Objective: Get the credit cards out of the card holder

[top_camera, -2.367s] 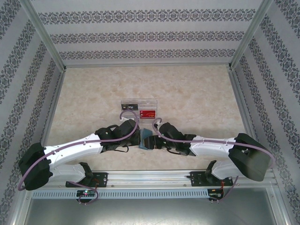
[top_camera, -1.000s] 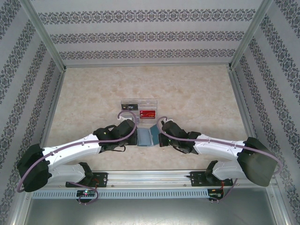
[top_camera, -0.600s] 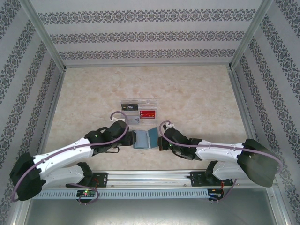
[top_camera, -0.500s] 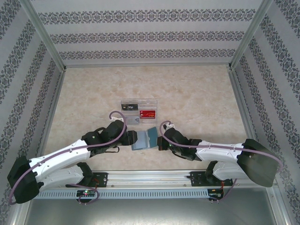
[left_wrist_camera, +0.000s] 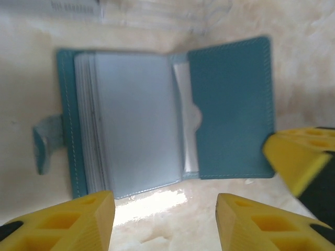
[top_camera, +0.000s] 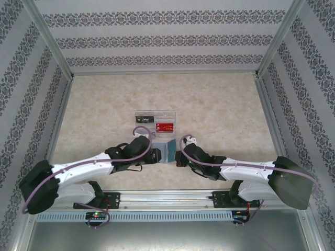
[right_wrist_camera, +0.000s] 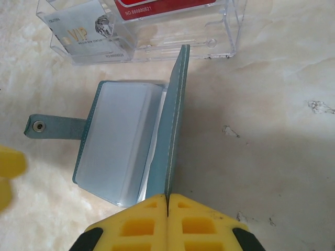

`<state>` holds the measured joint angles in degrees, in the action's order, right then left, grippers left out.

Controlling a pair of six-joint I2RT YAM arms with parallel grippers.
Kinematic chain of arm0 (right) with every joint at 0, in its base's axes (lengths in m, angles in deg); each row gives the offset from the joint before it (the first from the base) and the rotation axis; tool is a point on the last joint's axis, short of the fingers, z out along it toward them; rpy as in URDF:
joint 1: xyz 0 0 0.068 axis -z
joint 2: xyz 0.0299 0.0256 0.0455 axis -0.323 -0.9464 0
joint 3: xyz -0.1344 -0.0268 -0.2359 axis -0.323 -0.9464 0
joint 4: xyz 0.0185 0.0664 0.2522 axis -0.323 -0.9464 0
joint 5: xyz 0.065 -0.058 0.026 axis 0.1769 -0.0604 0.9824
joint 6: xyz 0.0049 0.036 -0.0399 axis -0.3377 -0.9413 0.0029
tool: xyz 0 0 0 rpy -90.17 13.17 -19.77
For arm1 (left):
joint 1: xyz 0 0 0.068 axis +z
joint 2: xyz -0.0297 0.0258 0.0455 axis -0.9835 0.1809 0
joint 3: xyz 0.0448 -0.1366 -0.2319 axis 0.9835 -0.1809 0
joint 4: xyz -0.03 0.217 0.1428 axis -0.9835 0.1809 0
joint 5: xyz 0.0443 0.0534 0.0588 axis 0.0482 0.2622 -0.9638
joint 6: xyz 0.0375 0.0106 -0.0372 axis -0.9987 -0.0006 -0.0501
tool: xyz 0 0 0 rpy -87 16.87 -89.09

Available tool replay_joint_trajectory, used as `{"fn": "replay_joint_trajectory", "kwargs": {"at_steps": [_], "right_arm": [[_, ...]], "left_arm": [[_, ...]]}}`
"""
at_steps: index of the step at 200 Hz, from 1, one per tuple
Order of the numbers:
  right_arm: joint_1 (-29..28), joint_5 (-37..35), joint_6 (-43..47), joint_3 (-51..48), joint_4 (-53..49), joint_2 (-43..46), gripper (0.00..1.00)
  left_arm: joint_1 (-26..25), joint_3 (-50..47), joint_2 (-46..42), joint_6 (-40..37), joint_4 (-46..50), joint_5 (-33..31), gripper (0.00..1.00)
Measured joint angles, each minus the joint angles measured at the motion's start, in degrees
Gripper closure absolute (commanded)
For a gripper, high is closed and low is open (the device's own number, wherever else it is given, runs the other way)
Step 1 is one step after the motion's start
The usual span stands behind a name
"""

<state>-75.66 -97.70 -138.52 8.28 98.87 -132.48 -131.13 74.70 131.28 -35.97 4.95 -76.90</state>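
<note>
Two pincers meet at the card holder (top_camera: 167, 150), which lies open on the worktop (top_camera: 220, 104), just in front of a clear tray (top_camera: 155, 121). The right pincer (right_wrist_camera: 166, 201) is clenched on the edge of the right cover and holds this cover upright. The left pincer (left_wrist_camera: 165, 222) is released, with its fingers apart near the left half, grasping nothing. A red card (right_wrist_camera: 157, 6) and a white card (right_wrist_camera: 86, 31) are in the tray.

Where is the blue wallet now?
From above, the card holder lies open at the table's near middle, in front of the clear tray, its right cover pinched upright by the right gripper.
</note>
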Motion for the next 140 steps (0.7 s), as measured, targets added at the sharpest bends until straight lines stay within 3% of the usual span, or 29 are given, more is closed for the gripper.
{"fn": "replay_joint_trajectory", "kwargs": {"at_steps": [140], "right_arm": [[-0.09,0.04,0.00,-0.20,2.69,-2.49,1.00]], "left_arm": [[-0.24,0.44,10.49,3.67,-3.82,-1.88,0.48]]}}
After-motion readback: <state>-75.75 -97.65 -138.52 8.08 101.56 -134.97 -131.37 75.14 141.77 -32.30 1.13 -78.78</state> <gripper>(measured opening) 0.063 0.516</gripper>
